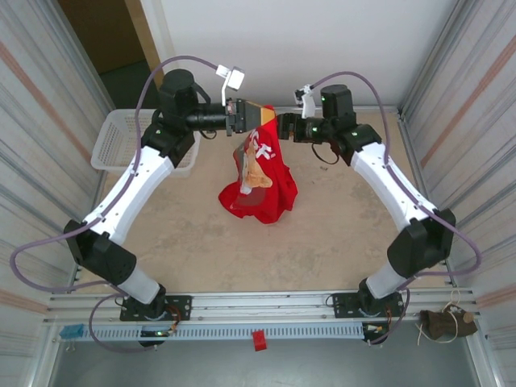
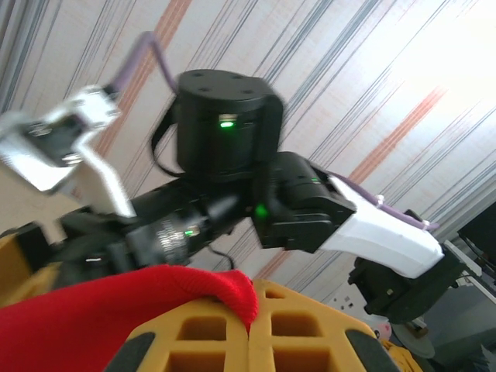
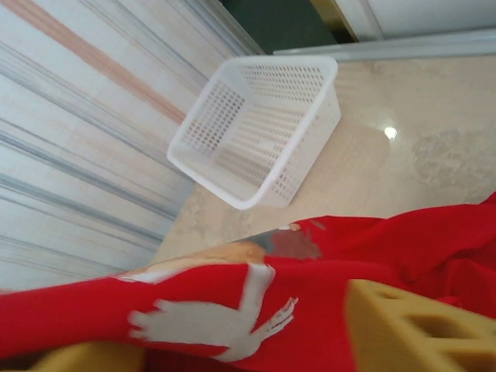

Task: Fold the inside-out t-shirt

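— Where's the inside-out t-shirt [image 1: 260, 181]?
— It hangs from the left gripper [image 1: 264, 115], whose fingers are pinched together on its top edge. Its lower end lies bunched on the table [image 1: 339, 218].
— And the right gripper [image 1: 280, 126]?
— Just beside the left, fingers apart, with red cloth between them.

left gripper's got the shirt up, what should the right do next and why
Probably close the right gripper on the red t-shirt. The left gripper is shut on its top edge, it hangs bunched, and cloth lies between the right fingers, which stand apart. A second grip could let the arms spread it.
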